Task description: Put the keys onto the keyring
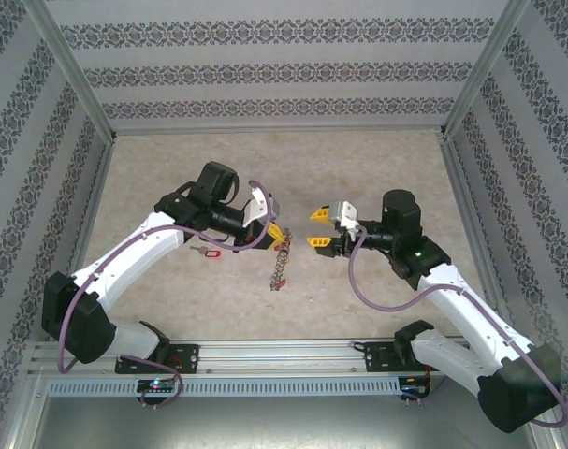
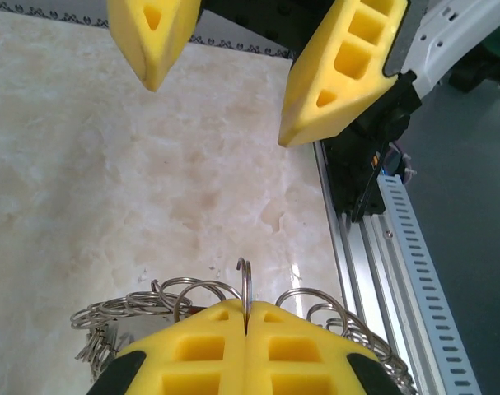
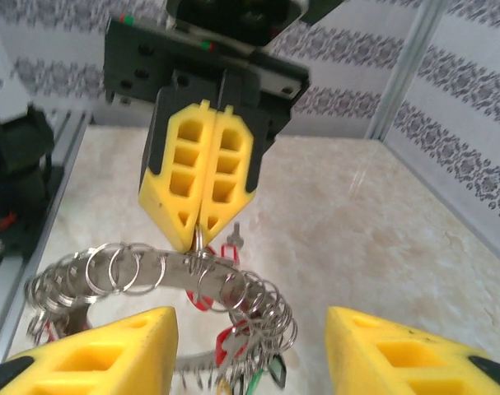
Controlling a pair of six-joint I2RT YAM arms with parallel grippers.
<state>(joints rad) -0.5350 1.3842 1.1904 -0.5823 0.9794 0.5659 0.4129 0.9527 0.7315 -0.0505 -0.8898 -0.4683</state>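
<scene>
Holding keyring by one loop in left tool, jaws shut tight on the wire, ring dangling beneath with red- and green-tagged keys strung on it. Right tool wide open, gripping nothing, facing left tool, near ring, no contact. Separate red-tagged key lying on surface beside left arm.

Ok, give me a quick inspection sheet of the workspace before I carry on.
Surface: beige marbled table.
Job's things: keyring hanging from the left gripper, tagged keys dangling from it; one red-tagged key loose on the table.
Clutter: nothing seen.
Grippers: left gripper shut on a keyring loop; right gripper open, facing it, apart.
Cables: a purple cable along each arm.
Surroundings: patterned walls, aluminium rail at near edge.
</scene>
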